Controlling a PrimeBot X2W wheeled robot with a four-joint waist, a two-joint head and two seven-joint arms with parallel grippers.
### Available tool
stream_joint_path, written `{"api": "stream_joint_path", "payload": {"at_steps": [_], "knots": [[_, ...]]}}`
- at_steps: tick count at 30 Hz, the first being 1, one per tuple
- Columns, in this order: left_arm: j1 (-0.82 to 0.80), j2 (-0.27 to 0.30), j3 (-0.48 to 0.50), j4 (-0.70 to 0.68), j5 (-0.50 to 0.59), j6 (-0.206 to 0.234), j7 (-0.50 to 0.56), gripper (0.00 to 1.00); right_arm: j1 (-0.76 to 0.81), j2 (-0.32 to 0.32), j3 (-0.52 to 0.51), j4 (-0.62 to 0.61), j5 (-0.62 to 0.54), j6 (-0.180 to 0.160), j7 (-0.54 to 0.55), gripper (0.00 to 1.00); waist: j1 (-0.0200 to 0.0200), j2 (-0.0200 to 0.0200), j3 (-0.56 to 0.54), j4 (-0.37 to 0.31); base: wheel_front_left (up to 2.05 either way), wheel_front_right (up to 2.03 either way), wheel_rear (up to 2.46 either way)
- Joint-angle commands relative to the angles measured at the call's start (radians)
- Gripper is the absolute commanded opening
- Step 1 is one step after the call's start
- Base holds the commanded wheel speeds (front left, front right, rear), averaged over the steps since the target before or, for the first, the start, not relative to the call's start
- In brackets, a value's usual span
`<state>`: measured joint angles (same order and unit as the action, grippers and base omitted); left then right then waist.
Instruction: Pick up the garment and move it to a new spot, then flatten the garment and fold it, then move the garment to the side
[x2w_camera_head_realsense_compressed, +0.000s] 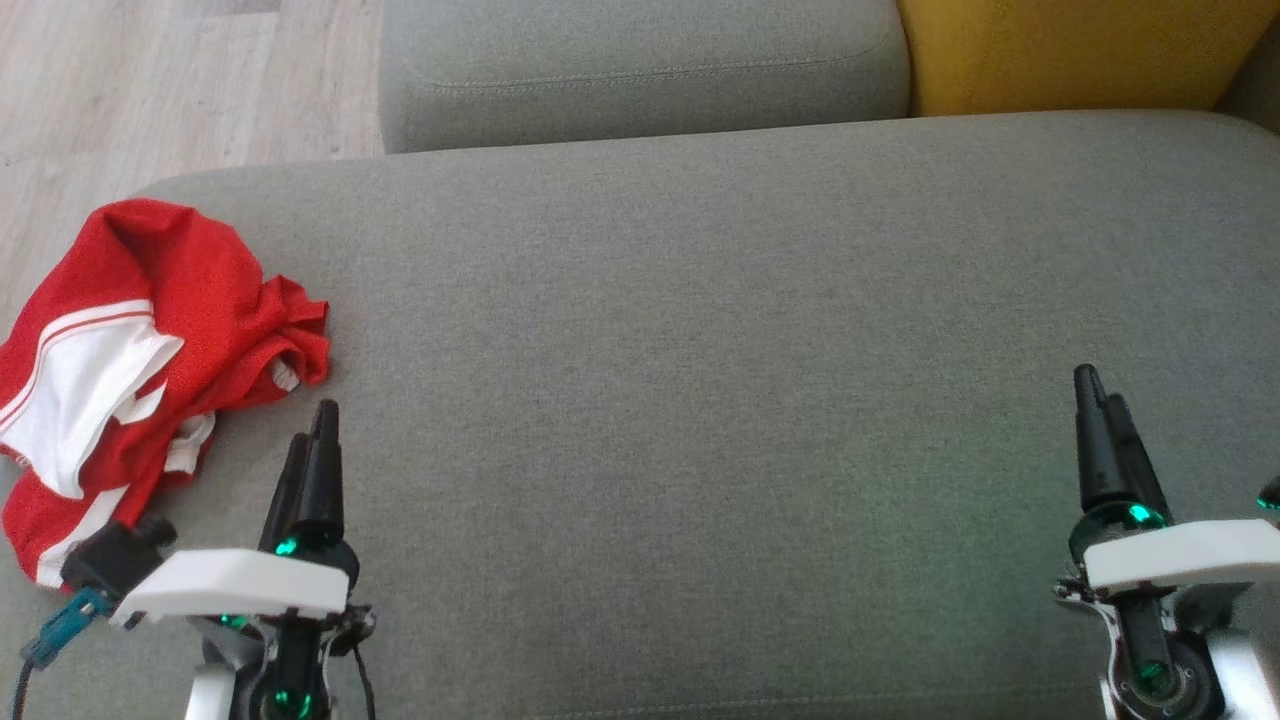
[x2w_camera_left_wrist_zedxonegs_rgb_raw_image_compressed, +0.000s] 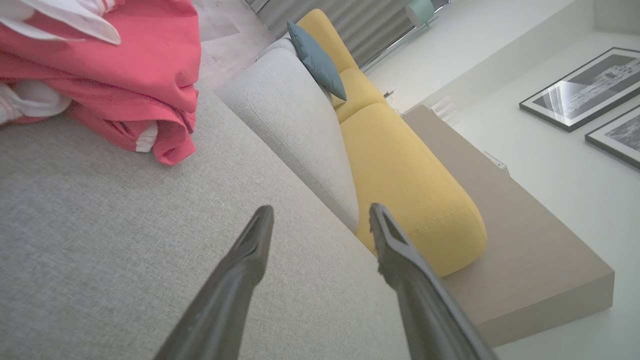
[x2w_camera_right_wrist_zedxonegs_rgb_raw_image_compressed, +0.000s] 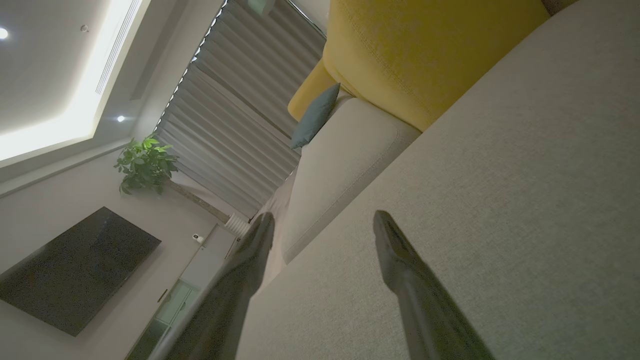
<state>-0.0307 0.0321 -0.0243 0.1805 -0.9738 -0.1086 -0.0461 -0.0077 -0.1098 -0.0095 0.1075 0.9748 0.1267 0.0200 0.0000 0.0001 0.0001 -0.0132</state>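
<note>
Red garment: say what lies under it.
The red garment lies crumpled on the grey seat cushion, at its left end, near the wooden floor. Its own folds cover the spot beneath it, so whether anything else lies there cannot be seen.

Soft, even daylight overhead — right wrist view dimmer, edges warped.
</note>
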Motion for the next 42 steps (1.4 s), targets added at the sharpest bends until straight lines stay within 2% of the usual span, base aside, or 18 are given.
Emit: {"api": "stream_joint_path", "payload": {"at_steps": [1, 22, 42], "knots": [[-0.060, 0.013, 0.005, -0.046, 0.029, 0.001, -0.009, 1.00, -0.031, -0.026, 0.012, -0.045, -0.027, 0.002, -0.010, 1.00, 0.0000, -0.0001, 0.000, 0.000, 0.00, 0.00, 0.00], [-0.065, 0.034, -0.043, -0.023, 0.331, 0.037, -0.071, 1.00, -0.021, -0.046, 0.080, -0.052, -0.278, 0.003, -0.028, 1.00, 0.0000, -0.0001, -0.002, 0.001, 0.00, 0.00, 0.00], [-0.066, 0.047, -0.082, -0.001, 0.580, 0.080, -0.129, 1.00, -0.005, -0.035, 0.099, -0.053, -0.511, 0.003, -0.058, 1.00, 0.0000, -0.0001, -0.002, 0.007, 0.00, 0.00, 0.00]]}}
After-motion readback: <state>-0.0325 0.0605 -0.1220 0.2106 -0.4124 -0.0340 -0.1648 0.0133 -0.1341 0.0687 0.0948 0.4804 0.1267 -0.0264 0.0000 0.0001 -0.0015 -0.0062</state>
